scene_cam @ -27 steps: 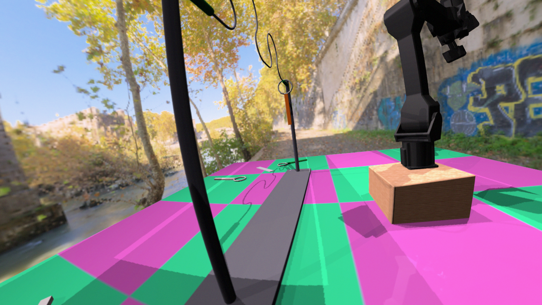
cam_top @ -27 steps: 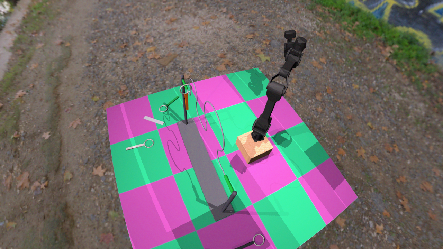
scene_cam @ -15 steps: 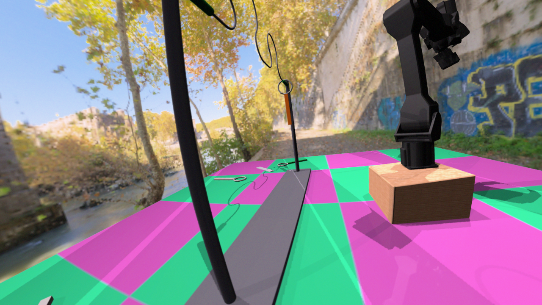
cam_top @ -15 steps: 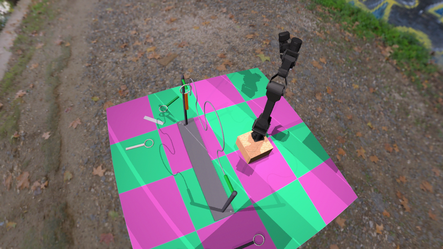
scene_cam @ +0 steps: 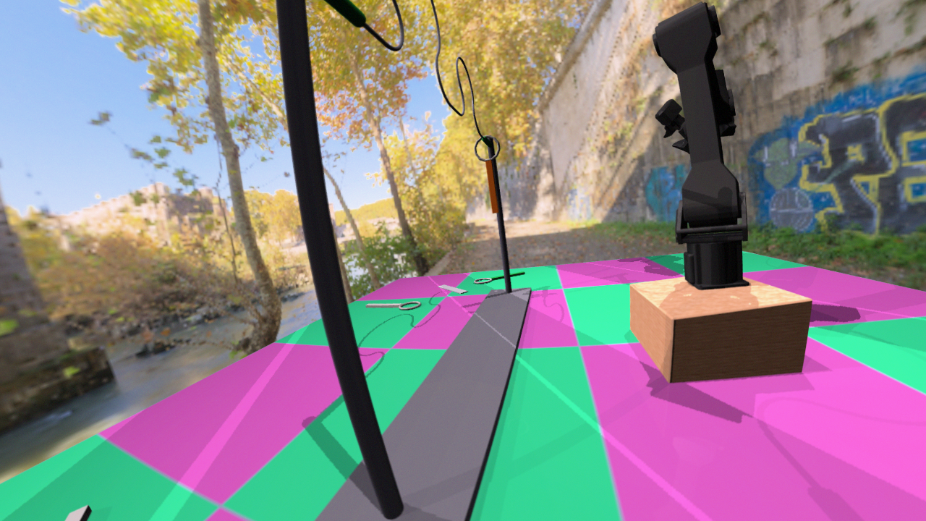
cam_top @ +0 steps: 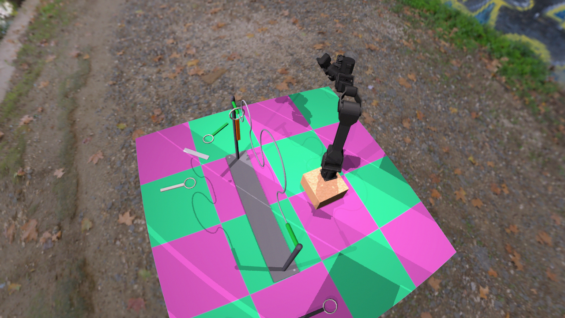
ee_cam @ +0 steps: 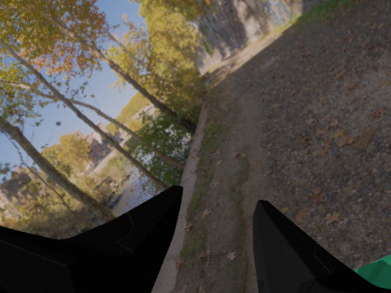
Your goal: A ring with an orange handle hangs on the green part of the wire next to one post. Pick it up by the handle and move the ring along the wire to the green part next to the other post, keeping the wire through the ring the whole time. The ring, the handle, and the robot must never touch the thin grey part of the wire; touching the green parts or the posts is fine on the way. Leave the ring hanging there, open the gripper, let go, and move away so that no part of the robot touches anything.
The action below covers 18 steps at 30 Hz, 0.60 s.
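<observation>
ring [cam_top: 229, 114] [scene_cam: 475, 149]: hanging at the green wire section by the post [cam_top: 236, 146] [scene_cam: 503, 246] at 11 o'clock from above, orange handle [cam_top: 237, 129] [scene_cam: 492, 186] down
surface [cam_top: 189, 272] [scene_cam: 712, 453]: green and pink checks
arm [cam_top: 342, 132] [scene_cam: 701, 116]: raised, mounted on a wooden block [cam_top: 324, 193] [scene_cam: 738, 343]
jaws [cam_top: 330, 73] [scene_cam: 674, 139]: partly open, holding nothing, well off at the ring's 2 o'clock
</observation>
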{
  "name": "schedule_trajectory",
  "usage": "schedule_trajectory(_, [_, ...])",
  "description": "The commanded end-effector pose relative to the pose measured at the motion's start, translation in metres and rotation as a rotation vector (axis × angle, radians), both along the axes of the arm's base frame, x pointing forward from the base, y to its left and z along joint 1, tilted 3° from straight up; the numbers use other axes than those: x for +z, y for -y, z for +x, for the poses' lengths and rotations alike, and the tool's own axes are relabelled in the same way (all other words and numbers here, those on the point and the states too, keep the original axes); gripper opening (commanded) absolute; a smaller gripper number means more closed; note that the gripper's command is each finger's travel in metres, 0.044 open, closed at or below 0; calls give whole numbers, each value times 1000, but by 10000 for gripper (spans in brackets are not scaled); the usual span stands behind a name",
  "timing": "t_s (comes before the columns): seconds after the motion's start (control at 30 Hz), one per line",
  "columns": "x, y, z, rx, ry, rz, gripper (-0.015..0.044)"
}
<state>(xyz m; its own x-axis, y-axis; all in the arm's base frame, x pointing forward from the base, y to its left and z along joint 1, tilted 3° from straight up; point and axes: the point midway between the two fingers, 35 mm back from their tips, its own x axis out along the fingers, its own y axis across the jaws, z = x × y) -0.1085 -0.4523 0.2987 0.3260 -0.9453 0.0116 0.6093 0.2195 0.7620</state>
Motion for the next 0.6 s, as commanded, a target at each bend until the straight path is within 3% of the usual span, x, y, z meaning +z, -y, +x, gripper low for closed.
schedule_trajectory(0.0, [-34, 3, 58, 165, -109, -38, 160])
schedule_trajectory(0.27, [-92, -28, 179, 505, -323, -205, 160])
schedule_trajectory(0.57, [-145, -115, 290, 865, -498, -486, 160])
